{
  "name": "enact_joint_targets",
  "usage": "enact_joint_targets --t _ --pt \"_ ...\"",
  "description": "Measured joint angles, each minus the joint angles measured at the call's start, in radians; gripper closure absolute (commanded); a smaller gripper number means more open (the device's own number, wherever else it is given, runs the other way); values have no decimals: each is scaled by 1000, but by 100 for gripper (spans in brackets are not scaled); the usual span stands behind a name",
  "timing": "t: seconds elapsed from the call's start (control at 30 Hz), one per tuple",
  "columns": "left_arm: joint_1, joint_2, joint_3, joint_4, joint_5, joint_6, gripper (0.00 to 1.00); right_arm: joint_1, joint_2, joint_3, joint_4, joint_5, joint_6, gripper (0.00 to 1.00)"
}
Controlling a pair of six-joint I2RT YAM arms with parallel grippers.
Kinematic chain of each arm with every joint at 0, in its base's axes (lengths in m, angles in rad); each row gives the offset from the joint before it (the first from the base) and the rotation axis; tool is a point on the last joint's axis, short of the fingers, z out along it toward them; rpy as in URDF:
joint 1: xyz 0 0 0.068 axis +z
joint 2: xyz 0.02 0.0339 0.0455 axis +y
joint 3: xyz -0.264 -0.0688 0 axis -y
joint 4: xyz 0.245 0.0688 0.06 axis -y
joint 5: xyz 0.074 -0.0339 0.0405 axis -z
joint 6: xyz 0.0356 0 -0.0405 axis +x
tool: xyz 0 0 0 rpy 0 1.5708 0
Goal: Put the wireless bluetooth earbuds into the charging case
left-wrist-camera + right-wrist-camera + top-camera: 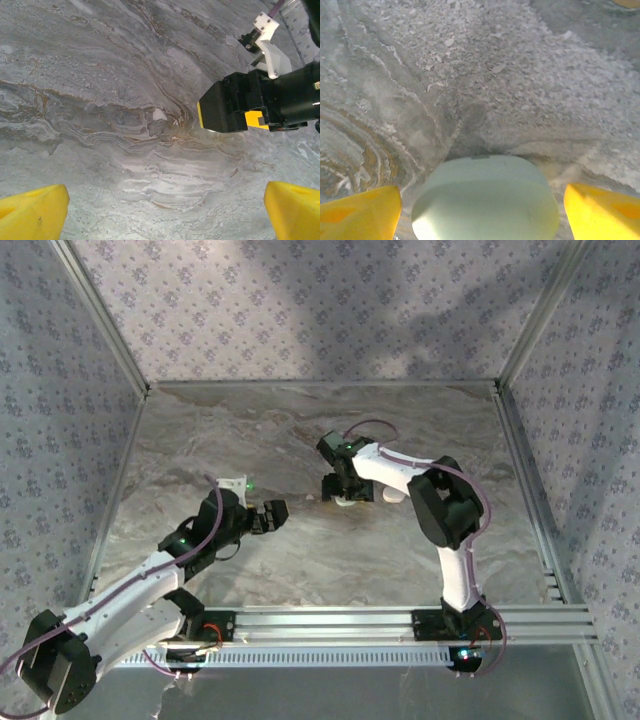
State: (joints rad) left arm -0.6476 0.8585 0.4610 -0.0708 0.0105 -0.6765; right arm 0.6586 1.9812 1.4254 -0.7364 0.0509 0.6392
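Observation:
The white pebble-shaped charging case (485, 197) lies on the marble table between my right gripper's yellow fingers (360, 210), with a small gap on each side. A seam runs across the case. My right gripper (482, 212) is open and straddles it; from above this gripper (345, 490) sits over the case (347, 503) at mid-table. A tiny white mark in the marble shows left of the right gripper's black body (225, 107). My left gripper (162, 212) hangs open over bare table, short of that mark and holding nothing; from above, the left gripper (270, 516) sits to the case's left.
Patterned walls with metal corner posts (105, 315) enclose the table on three sides. An aluminium rail (340, 620) runs along the near edge by the arm bases. The marble surface (400, 430) stretches behind the right arm.

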Motion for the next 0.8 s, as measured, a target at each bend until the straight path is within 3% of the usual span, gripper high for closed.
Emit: enact_joint_targets --t 0.47,0.8 --pt "0 1 25 0 0 0 0 19 -279 -204 116 -23 -31 0" --pt "0 -106 34 -77 -42 16 0 91 -584 -438 260 -12 -70 0"
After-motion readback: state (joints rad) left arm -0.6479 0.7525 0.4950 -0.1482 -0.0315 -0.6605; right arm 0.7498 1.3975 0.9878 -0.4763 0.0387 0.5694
